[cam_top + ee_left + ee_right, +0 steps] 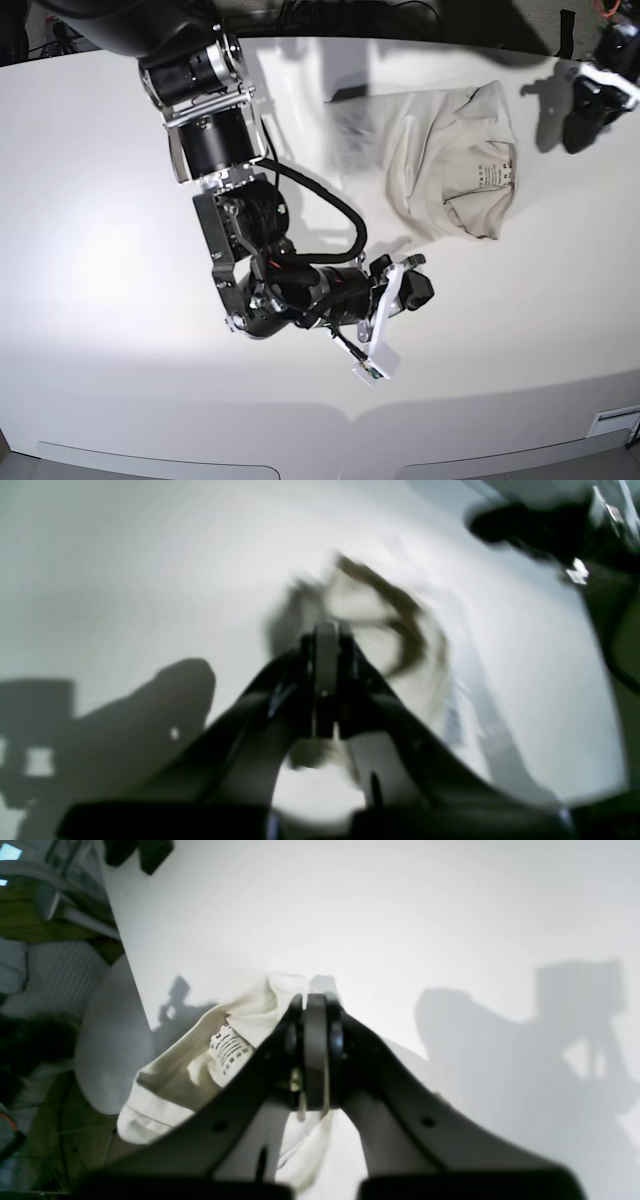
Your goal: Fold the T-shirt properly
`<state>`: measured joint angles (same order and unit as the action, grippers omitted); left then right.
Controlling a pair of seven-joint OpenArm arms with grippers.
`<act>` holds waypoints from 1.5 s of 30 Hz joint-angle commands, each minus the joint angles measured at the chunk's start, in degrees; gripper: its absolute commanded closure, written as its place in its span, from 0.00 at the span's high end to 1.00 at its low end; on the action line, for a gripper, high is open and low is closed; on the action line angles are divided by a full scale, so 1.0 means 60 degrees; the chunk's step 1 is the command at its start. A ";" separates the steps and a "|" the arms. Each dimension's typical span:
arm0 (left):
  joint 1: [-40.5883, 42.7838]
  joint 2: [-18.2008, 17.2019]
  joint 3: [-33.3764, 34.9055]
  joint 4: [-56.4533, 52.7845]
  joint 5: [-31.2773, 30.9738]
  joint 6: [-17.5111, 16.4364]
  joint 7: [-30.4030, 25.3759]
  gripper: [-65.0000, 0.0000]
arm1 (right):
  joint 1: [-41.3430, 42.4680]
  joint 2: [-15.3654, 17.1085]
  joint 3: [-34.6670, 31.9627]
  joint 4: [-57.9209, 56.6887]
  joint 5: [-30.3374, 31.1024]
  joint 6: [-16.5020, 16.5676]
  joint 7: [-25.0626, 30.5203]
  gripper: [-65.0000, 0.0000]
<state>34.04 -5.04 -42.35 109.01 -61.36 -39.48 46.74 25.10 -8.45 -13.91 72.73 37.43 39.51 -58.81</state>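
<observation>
The T-shirt (pixel 440 160) lies crumpled on the white table at the back right, with its printed neck label (pixel 490 180) facing up. My right gripper (pixel 415 282) sits just short of the shirt's near edge. In the right wrist view its fingers (pixel 315 1002) are pressed together, and the T-shirt (pixel 190 1075) and label (pixel 230 1050) lie just beyond and left of them. No cloth shows between the tips. My left gripper (pixel 580 125) hovers at the far right, apart from the shirt. Its view is motion-blurred, showing the gripper (pixel 327 630) shut and the smeared T-shirt (pixel 370 605) past it.
The right arm's bulky links (pixel 215 140) stretch across the table's middle-left, with a looping black cable (pixel 345 225) beside the shirt. The table's edge (pixel 125 955) runs down the left of the right wrist view, with floor and clutter beyond. Bare tabletop (pixel 110 250) spreads to the left.
</observation>
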 commanded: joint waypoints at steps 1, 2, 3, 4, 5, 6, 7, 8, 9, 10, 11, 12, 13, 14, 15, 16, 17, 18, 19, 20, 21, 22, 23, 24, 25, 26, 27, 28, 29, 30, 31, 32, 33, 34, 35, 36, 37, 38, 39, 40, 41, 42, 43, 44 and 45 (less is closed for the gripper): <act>0.0044 -0.0095 0.0277 0.0153 -0.0280 -0.0086 -0.0208 0.00 | 0.0280 -0.0092 0.0004 0.0142 0.0080 0.0082 0.0248 0.00; 0.0040 -0.0095 0.0630 0.0153 -0.0317 -0.0086 -0.0215 0.00 | 0.0280 -0.0092 0.0004 0.0142 -0.0095 0.0082 0.0350 0.00; 0.0044 -0.0095 0.0973 0.0153 -0.0357 -0.0086 -0.0211 0.00 | 0.0280 -0.0092 0.0004 0.0142 -0.0328 0.0082 0.0423 0.00; 0.0044 -0.0095 0.1279 0.0153 -0.0357 -0.0086 -0.0211 0.00 | 0.0280 -0.0092 0.0004 0.0142 -0.0543 0.0082 0.0474 0.00; 0.0047 -0.0095 0.1545 0.0153 -0.0357 -0.0086 -0.0200 0.00 | 0.0280 -0.0092 0.0004 0.0138 -0.0703 0.0082 0.0535 0.00; 0.0044 -0.0095 0.1770 0.0153 -0.0357 -0.0086 -0.0153 0.00 | 0.0273 -0.0092 0.0004 0.0124 -0.0754 0.0082 0.0594 0.00; 0.0044 -0.0095 0.1971 0.0153 -0.0357 -0.0086 -0.0135 0.00 | 0.0255 -0.0092 0.0004 0.0113 -0.0747 0.0082 0.0674 0.00; 0.0044 -0.0095 0.2157 0.0153 -0.0357 -0.0086 -0.0076 0.00 | 0.0251 -0.0092 0.0004 0.0084 -0.0747 0.0082 0.0732 0.00; 0.0040 -0.0095 0.2328 0.0153 -0.0353 -0.0086 0.0029 0.00 | 0.0255 -0.0092 0.0004 0.0033 -0.0743 0.0082 0.0732 0.00; 0.0040 -0.0095 0.2484 0.0153 -0.0313 -0.0086 0.0146 0.00 | 0.0255 -0.0092 0.0004 -0.0026 -0.0743 0.0082 0.0732 0.00; 0.0040 -0.0095 0.2623 0.0153 -0.0204 -0.0086 0.0270 0.00 | 0.0255 -0.0092 0.0004 -0.0080 -0.0747 0.0082 0.0729 0.00; 0.0044 -0.0095 0.2761 0.0153 0.0073 -0.0086 0.0302 0.00 | 0.0255 -0.0092 0.0004 -0.0160 -0.0747 0.0082 0.0732 0.00; 0.0044 -0.0095 0.2874 0.0149 0.0495 -0.0086 0.0266 0.00 | 0.0255 -0.0092 0.0004 -0.0240 -0.0743 0.0082 0.0736 0.00; 0.0040 -0.0095 0.2969 0.0146 0.0984 -0.0086 0.0251 0.00 | 0.0255 -0.0092 0.0004 -0.0310 -0.0743 0.0082 0.0732 0.00; 0.0040 -0.0095 0.3038 0.0131 0.1523 -0.0086 0.0193 0.00 | 0.0251 -0.0092 0.0004 -0.0346 -0.0743 0.0082 0.0729 0.00; 0.0040 -0.0095 0.3085 0.0073 0.2040 -0.0086 0.0106 0.00 | 0.0233 -0.0092 0.0004 -0.0350 -0.0743 0.0082 0.0725 0.00; 0.0040 -0.0091 0.3085 -0.0018 0.2590 -0.0086 -0.0098 0.00 | 0.0237 -0.0092 0.0004 -0.0350 -0.0743 0.0082 0.0725 0.00; 0.0040 -0.0102 0.3082 -0.0142 0.3155 -0.0086 -0.0423 0.00 | 0.0237 -0.0092 0.0004 -0.0350 -0.0739 0.0082 0.0725 0.00; 0.0040 -0.0098 0.3067 -0.0299 0.3752 -0.0086 -0.0834 0.00 | 0.0237 -0.0092 0.0004 -0.0350 -0.0732 0.0082 0.0721 0.00; 0.0036 -0.0117 0.3067 -0.0488 0.4339 -0.0086 -0.1315 0.00 | 0.0237 -0.0092 0.0004 -0.0350 -0.0710 0.0082 0.0685 0.00; 0.0015 -0.0153 0.3067 -0.0688 0.4903 -0.0086 -0.1840 0.00 | 0.0233 -0.0092 0.0004 -0.0350 -0.0707 0.0082 0.0634 0.00; -0.0018 -0.0189 0.3064 -0.0896 0.5439 -0.0086 -0.2328 0.00 | 0.0233 -0.0092 0.0004 -0.0350 -0.0707 0.0082 0.0572 0.00; -0.0073 -0.0277 0.3056 -0.1111 0.5883 -0.0086 -0.2754 0.00 | 0.0233 -0.0092 0.0004 -0.0350 -0.0707 0.0082 0.0543 0.00; -0.0160 -0.0379 0.3056 -0.1348 0.6229 -0.0086 -0.3067 0.00 | 0.0233 -0.0092 0.0004 -0.0350 -0.0707 0.0082 0.0543 0.00; -0.0248 -0.0510 0.3056 -0.1581 0.6506 0.0386 -0.3286 0.00 | 0.0229 -0.0092 0.0004 -0.0350 -0.0707 0.0082 0.0539 0.00; -0.0342 -0.0652 0.3056 -0.1825 0.6725 0.0849 -0.3439 0.00 | 0.0229 -0.0092 0.0004 -0.0350 -0.0710 0.0082 0.0535 0.00; -0.0455 -0.0798 0.3056 -0.2058 0.6867 0.1246 -0.3570 0.00 | 0.0229 -0.0092 0.0004 -0.0350 -0.0710 0.0082 0.0535 0.00; -0.0539 -0.0933 0.3056 -0.2288 0.6918 0.1610 -0.3639 0.00 | 0.0229 -0.0092 -0.0015 -0.0350 -0.0714 0.0082 0.0539 0.00; -0.0645 -0.1078 0.3056 -0.2506 0.6896 0.1854 -0.3668 0.00 | 0.0204 -0.0092 -0.0015 -0.0350 -0.0714 0.0082 0.0543 0.00; -0.0758 -0.1188 0.3056 -0.2688 0.6896 0.1996 -0.3665 0.00 | 0.0157 -0.0092 -0.0058 -0.0353 -0.0710 0.0082 0.0561 0.00; -0.0827 -0.1264 0.3056 -0.2841 0.6896 0.2025 -0.3657 0.00 | 0.0087 -0.0092 -0.0146 -0.0357 -0.0718 0.0082 0.0627 0.00; -0.0907 -0.1311 0.3056 -0.2936 0.6892 0.2022 -0.3657 0.00 | -0.0004 -0.0092 -0.0273 -0.0386 -0.0725 0.0082 0.0678 0.00; -0.0962 -0.1315 0.3056 -0.2998 0.6896 0.2022 -0.3661 0.00 | -0.0087 -0.0092 -0.0433 -0.0481 -0.0758 0.0082 0.0776 0.00; -0.1020 -0.1311 0.3056 -0.3024 0.6892 0.2022 -0.3668 0.00 | -0.0153 -0.0092 -0.0601 -0.0652 -0.0863 0.0082 0.0896 0.00; -0.1082 -0.1308 0.3060 -0.3042 0.6870 0.2018 -0.3665 0.00 | -0.0200 -0.0092 -0.0765 -0.0885 -0.1111 0.0082 0.1107 0.00; -0.1129 -0.1311 0.3060 -0.3049 0.6830 0.2018 -0.3672 0.00 | -0.0244 -0.0092 -0.0907 -0.1173 -0.1399 0.0082 0.1351 0.00; -0.1147 -0.1322 0.3056 -0.3045 0.6798 0.2018 -0.3705 0.00 | -0.0277 -0.0092 -0.1016 -0.1468 -0.1654 0.0082 0.1530 0.00; -0.1184 -0.1337 0.3060 -0.3049 0.6794 0.2018 -0.3756 0.00 | -0.0284 -0.0092 -0.1075 -0.1741 -0.1770 0.0082 0.1628 0.00; -0.1220 -0.1341 0.3056 -0.3049 0.6801 0.2022 -0.3807 0.00 | -0.0295 -0.0092 -0.1075 -0.1953 -0.1778 0.0082 0.1628 0.00; -0.1257 -0.1366 0.3056 -0.3049 0.6819 0.2080 -0.3818 0.00 | -0.0317 -0.0092 -0.1056 -0.2084 -0.1778 0.0082 0.1610 0.00; -0.1293 -0.1373 0.3060 -0.3049 0.6834 0.2131 -0.3847 0.00 | -0.0361 -0.0092 -0.1056 -0.2124 -0.1778 0.0082 0.1545 0.00; -0.1337 -0.1392 0.3060 -0.3053 0.6830 0.2237 -0.3894 0.00 | -0.0404 -0.0092 -0.1053 -0.2124 -0.1774 0.0082 0.1413 0.00; -0.1410 -0.1392 0.3060 -0.3056 0.6834 0.2266 -0.3952 0.00 | -0.0423 -0.0092 -0.1053 -0.2124 -0.1738 0.0082 0.1209 0.00; -0.1457 -0.1392 0.3060 -0.3060 0.6830 0.2269 -0.4036 0.00 | -0.0448 -0.0092 -0.1053 -0.2120 -0.1679 0.0082 0.0936 0.00; -0.1537 -0.1388 0.3060 -0.3060 0.6823 0.2266 -0.4102 0.00 | -0.0466 -0.0092 -0.1053 -0.2120 -0.1628 0.0082 0.0627 0.00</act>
<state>25.04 -12.56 -23.64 89.93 -19.92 -25.76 23.92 21.08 -8.47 -20.29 59.11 27.07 39.51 -55.61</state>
